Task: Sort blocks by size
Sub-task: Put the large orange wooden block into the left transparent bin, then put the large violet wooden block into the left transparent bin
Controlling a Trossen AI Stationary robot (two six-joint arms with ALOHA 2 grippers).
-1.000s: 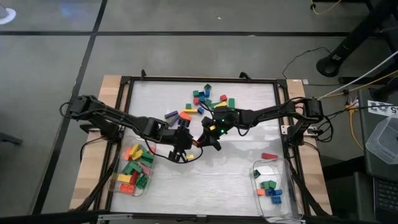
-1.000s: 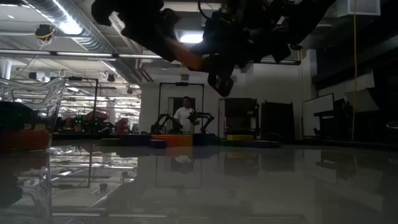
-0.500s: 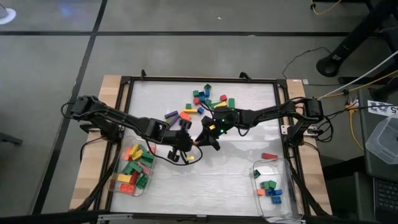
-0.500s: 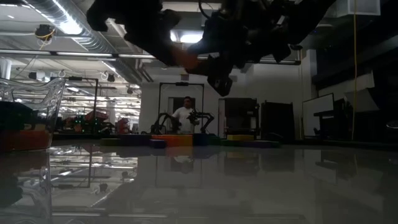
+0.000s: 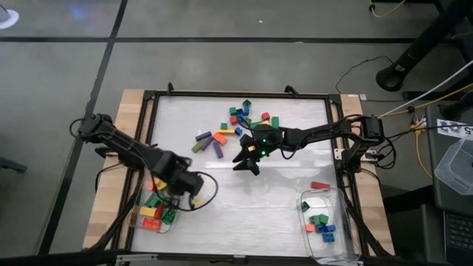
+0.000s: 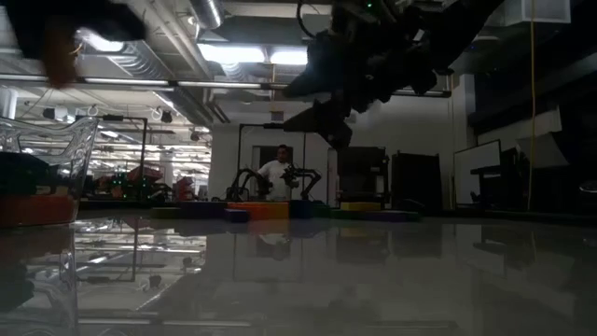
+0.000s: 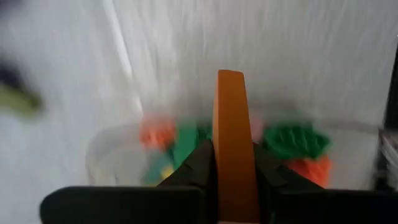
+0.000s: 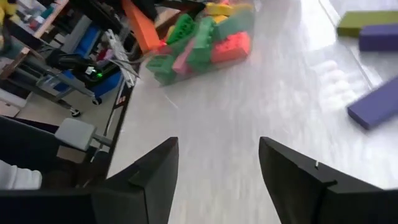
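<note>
I have the left gripper clamped on a long orange block above the lower-left tub (where long blocks collect). The right gripper hangs open mid-frame, near the loose blocks at upper centre.

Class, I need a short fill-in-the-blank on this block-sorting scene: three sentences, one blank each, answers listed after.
1. The left gripper is shut on a long block coloured ______.
2. The right gripper hangs over the table with its fingers ______.
3. The left gripper hovers above the ______ tub, which holds long blocks.

Missing words: orange; open; left
</note>
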